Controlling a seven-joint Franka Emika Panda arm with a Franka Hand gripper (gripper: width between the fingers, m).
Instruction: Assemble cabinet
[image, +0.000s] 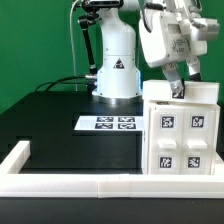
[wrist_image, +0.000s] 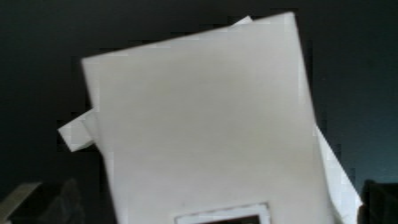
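The white cabinet body (image: 180, 140) stands upright at the exterior view's right, with several black-and-white tags on its near face. My gripper (image: 178, 90) is tilted and sits right at the body's top edge. In the wrist view a broad white face of the cabinet top (wrist_image: 196, 120) fills the picture, slanted, with a tag's edge (wrist_image: 222, 213) close to the jaws. A small white tab (wrist_image: 75, 133) sticks out at its side. My dark fingertips (wrist_image: 39, 205) stand wide apart on either side of the face, with a dark gap beside one.
The marker board (image: 110, 124) lies flat on the black table before the robot base (image: 117, 75). The long low white border frame (image: 70, 184) runs along the front edge and turns up at the exterior view's left (image: 14, 158).
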